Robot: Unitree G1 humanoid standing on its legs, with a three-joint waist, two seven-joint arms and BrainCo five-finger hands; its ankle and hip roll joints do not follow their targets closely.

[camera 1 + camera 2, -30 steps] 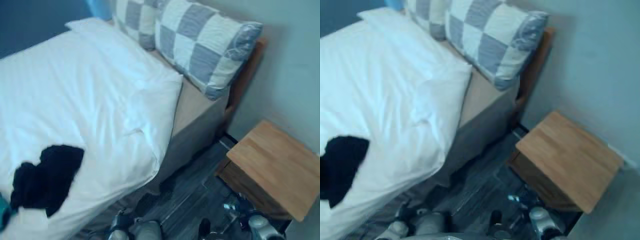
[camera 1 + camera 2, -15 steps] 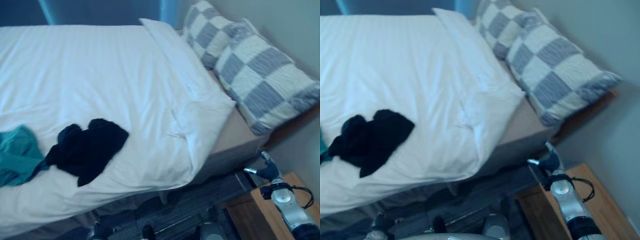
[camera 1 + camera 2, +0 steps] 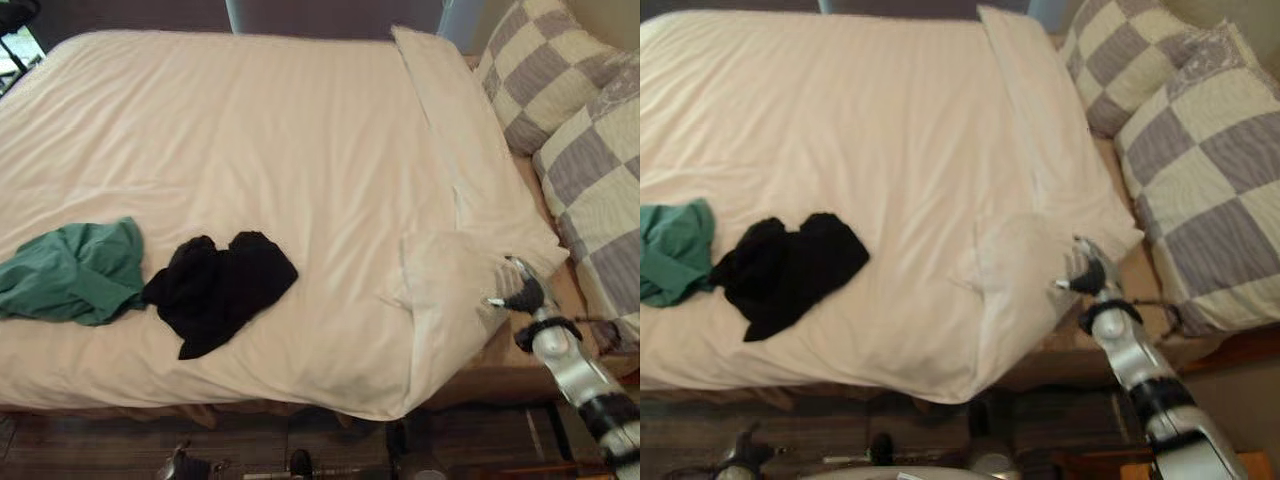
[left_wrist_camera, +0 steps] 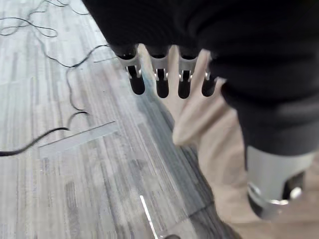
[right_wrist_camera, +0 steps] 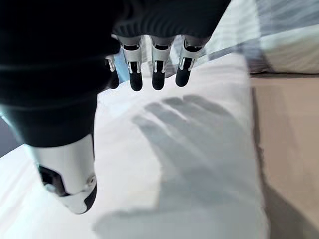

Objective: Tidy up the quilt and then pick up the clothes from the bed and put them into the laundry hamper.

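White quilt (image 3: pixel 300 170); right robot hand (image 3: pixel 520 290) (open) above.

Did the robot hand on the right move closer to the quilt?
Yes. Half a second ago the right robot hand hung over the floor beside the bed; now it sits at the quilt's folded corner, near the pillows.
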